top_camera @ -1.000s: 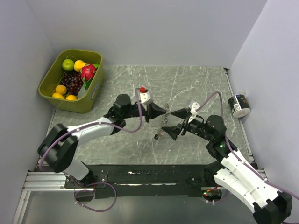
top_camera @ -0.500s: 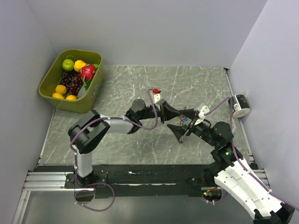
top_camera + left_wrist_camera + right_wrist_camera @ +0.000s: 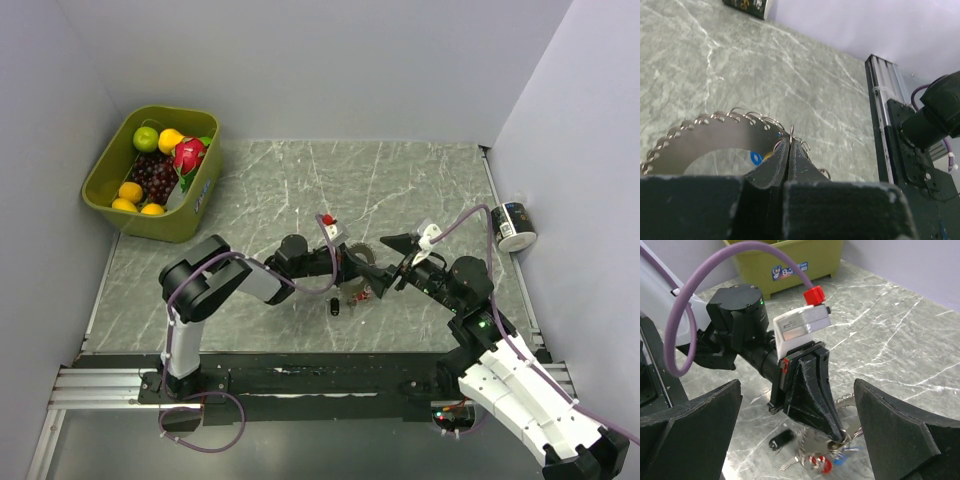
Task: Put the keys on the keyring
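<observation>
My left gripper (image 3: 357,274) is shut on a small wire loop at the rim of the keyring (image 3: 715,131), a silvery ring edged with little loops, and holds it low over the table. In the left wrist view its jaws (image 3: 791,142) are pressed together, with a blue key head (image 3: 757,159) just behind them. In the right wrist view its tip (image 3: 838,436) sits in a bunch of keys: a red head (image 3: 821,466), a blue head (image 3: 840,460) and a black key (image 3: 780,440) lying apart. My right gripper (image 3: 385,263) is open and empty, its fingers (image 3: 690,425) on either side of the left gripper.
A green basket (image 3: 110,165) of fruit stands at the back left. A black-and-white can (image 3: 512,226) lies by the right wall. The arms' black base rail (image 3: 885,115) runs along the near edge.
My left gripper has drawn back left and toward the near edge with the keyring, lower over the table. The keys now show beneath it. My right gripper still straddles it, open.
</observation>
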Motion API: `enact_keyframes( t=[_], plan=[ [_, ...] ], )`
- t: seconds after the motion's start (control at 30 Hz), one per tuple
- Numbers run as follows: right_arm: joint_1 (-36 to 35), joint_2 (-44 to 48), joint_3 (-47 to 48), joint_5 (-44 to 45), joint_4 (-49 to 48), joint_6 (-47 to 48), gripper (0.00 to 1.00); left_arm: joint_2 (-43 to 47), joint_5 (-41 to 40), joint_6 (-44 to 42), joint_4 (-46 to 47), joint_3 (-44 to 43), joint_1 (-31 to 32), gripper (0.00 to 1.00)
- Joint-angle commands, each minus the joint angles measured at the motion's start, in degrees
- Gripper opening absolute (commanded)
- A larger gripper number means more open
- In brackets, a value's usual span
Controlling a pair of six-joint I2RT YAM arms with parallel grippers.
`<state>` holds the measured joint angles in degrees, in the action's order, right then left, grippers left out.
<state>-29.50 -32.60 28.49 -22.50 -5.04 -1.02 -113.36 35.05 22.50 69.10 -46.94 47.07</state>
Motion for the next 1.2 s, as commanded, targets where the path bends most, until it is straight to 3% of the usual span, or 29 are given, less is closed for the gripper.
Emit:
enact_keyframes(
  t=[0.0,0.27,0.47,0.8,1.03,1.17],
  plan=[
    [-0.12,-0.45,-0.1,-0.09,-2.34,0.14,1.0,4.02,-0.86,-3.16,1.56,1.58,-0.05,0.01],
    [-0.12,0.78,-0.1,0.62,-2.17,0.22,1.0,5.7,1.68,-2.47,-0.28,-4.9,0.22,0.01],
    [-0.12,1.31,-0.1,1.49,-1.73,0.22,1.0,3.33,5.9,3.42,5.77,-10.45,0.57,0.01],
    [-0.12,0.87,-0.8,2.29,-1.82,0.31,1.0,-8.71,4.86,11.33,20.62,-1.41,-0.93,0.01],
    [-0.04,0.26,-1.33,2.02,-2.87,-0.13,1.0,-13.55,4.33,14.23,25.64,3.25,-2.85,0.01],
    [-0.04,-0.18,-1.24,1.67,-3.05,-0.21,1.0,-12.15,4.06,12.22,22.14,3.52,-3.21,0.01]
  ],
)
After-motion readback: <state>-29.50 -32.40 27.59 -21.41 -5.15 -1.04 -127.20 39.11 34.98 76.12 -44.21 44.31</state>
